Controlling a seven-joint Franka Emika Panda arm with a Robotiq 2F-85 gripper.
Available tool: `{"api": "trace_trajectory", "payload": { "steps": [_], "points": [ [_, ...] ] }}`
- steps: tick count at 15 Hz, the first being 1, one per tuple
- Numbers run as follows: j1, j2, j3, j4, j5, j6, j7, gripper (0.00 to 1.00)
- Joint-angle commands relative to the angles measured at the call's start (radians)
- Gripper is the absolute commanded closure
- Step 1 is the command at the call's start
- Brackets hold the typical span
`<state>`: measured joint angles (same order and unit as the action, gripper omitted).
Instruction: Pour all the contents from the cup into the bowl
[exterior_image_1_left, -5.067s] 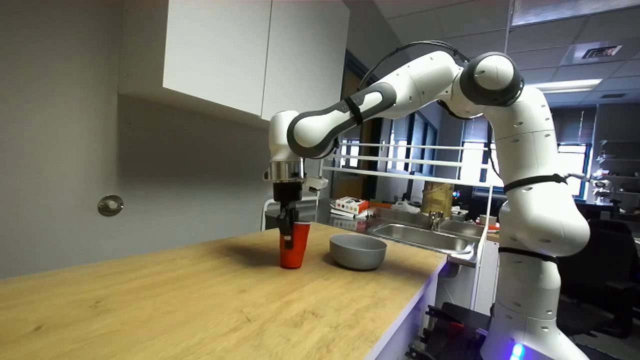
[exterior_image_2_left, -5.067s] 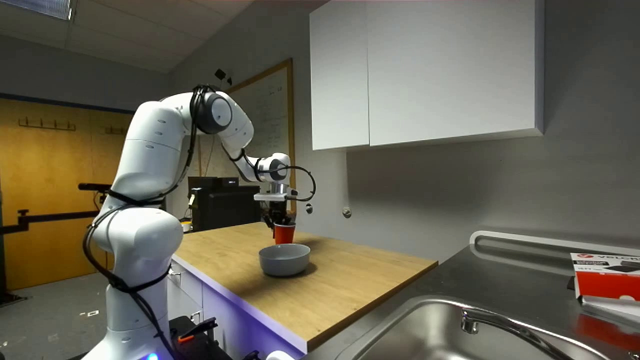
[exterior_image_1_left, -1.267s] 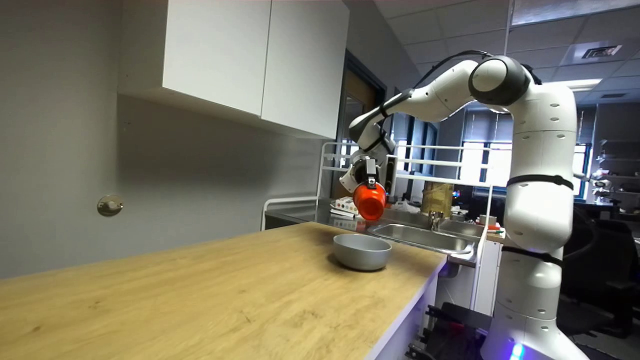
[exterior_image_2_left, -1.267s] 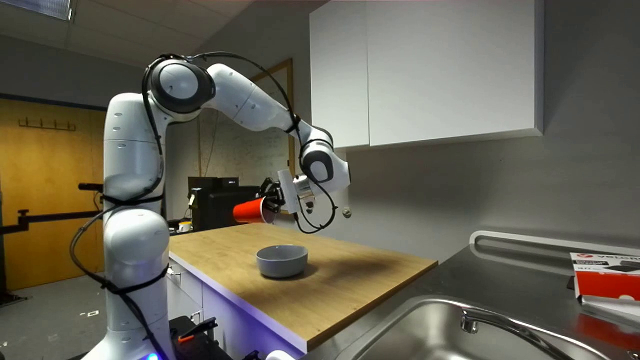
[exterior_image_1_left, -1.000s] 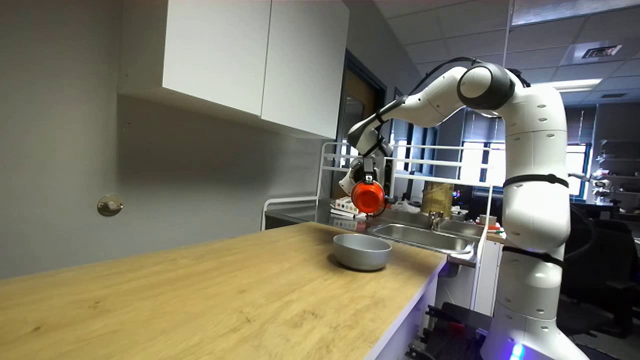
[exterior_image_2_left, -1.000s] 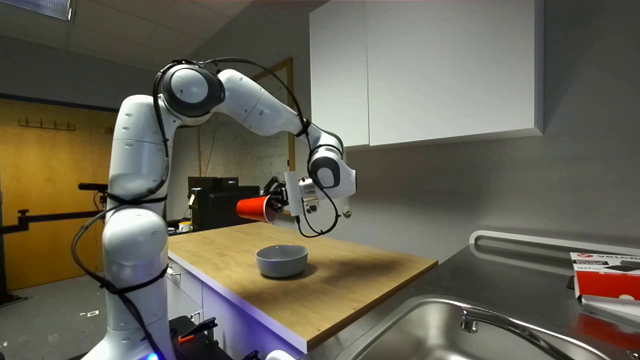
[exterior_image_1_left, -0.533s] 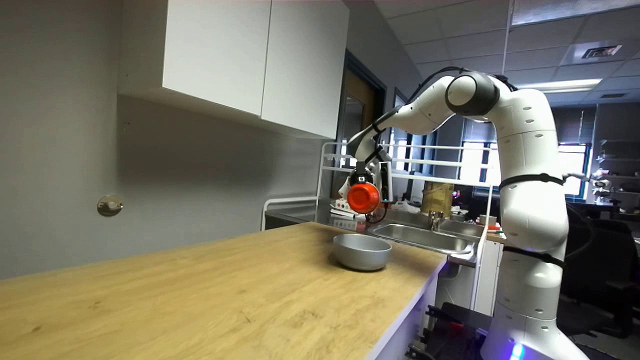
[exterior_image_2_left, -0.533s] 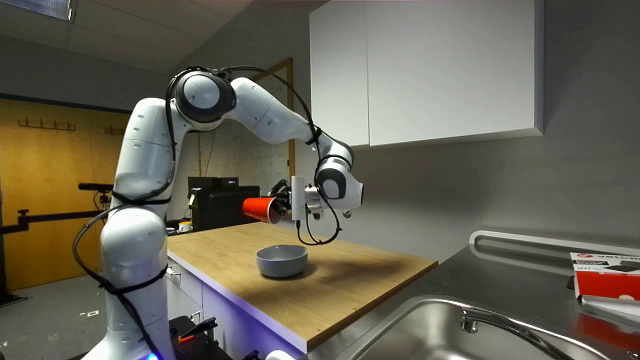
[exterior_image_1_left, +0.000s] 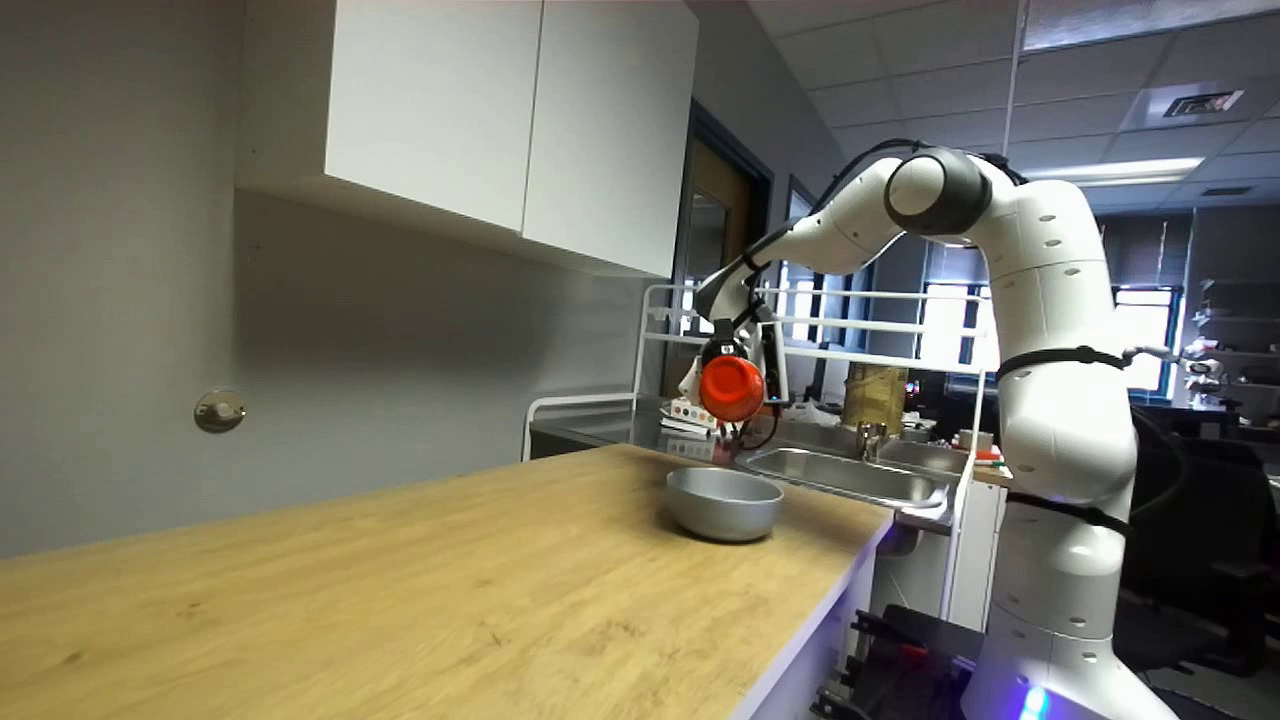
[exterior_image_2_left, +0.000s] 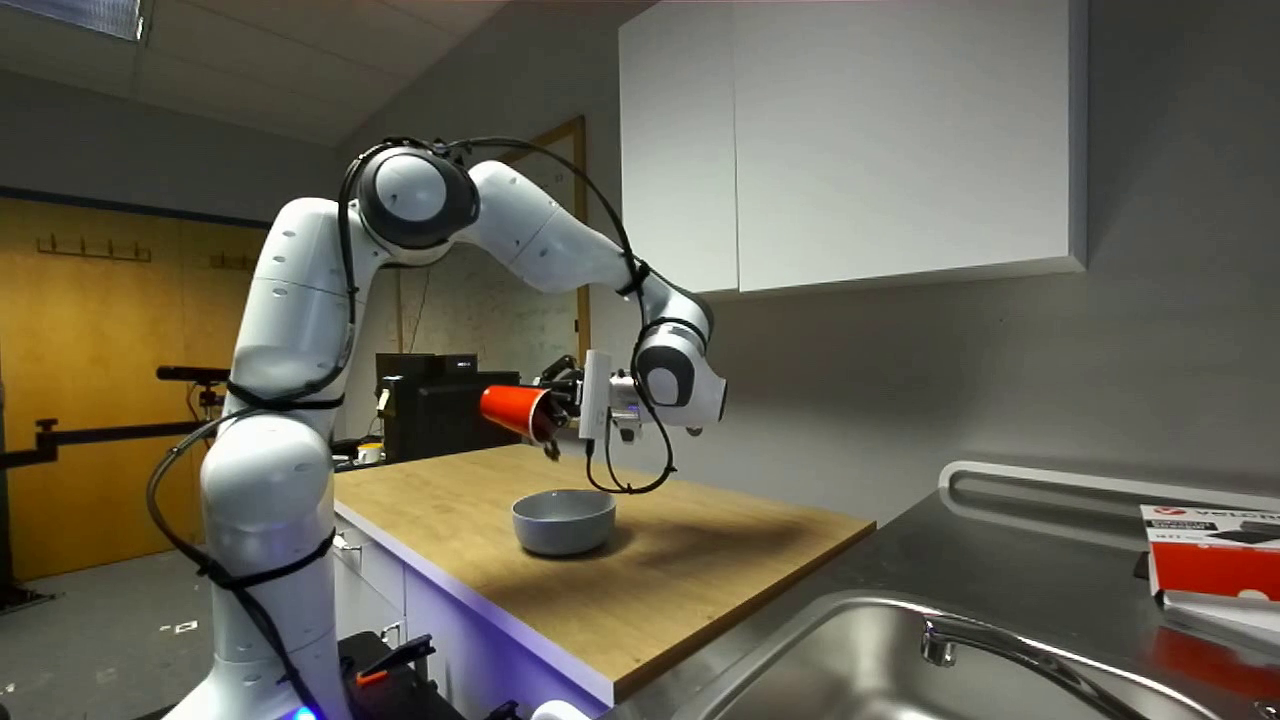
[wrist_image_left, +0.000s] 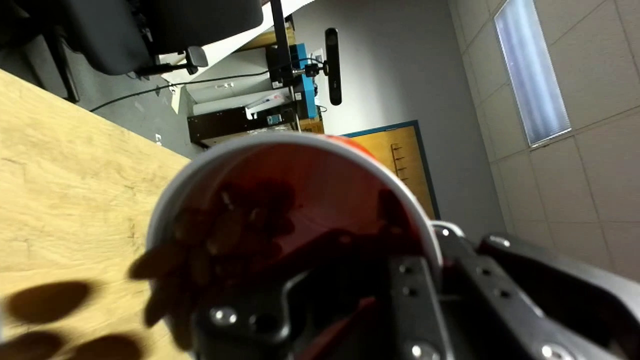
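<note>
The red cup is in the air above the grey bowl, tipped past horizontal with its pale-rimmed mouth angled down. Both also show in an exterior view, the cup base-on and the bowl on the table below it. My gripper is shut on the cup's wall near the rim. In the wrist view, one finger is inside the cup and one outside. Dark brown almond-like pieces are spilling over the rim, with more inside. The bowl's inside is hidden.
The bowl stands on a wooden tabletop near its edge. A steel sink with a tap and a red-and-white box lie beyond the table's end. White wall cabinets hang above. A white rack stands behind the arm.
Five seconds ago the cup stood upright on the table beside the bowl. It has been lifted and tipped over the bowl. In the last half second it tilts further, and pieces now fall out.
</note>
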<state>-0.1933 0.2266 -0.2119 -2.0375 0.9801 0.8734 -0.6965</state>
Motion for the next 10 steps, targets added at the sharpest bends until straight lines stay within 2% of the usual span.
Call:
{"api": "trace_trajectory", "payload": {
  "steps": [1,10],
  "points": [
    [-0.006,0.006,0.018,0.023,0.004,-0.043,0.013,0.99],
    [-0.005,0.015,0.021,0.023,0.006,-0.076,0.028,0.99]
  ]
}}
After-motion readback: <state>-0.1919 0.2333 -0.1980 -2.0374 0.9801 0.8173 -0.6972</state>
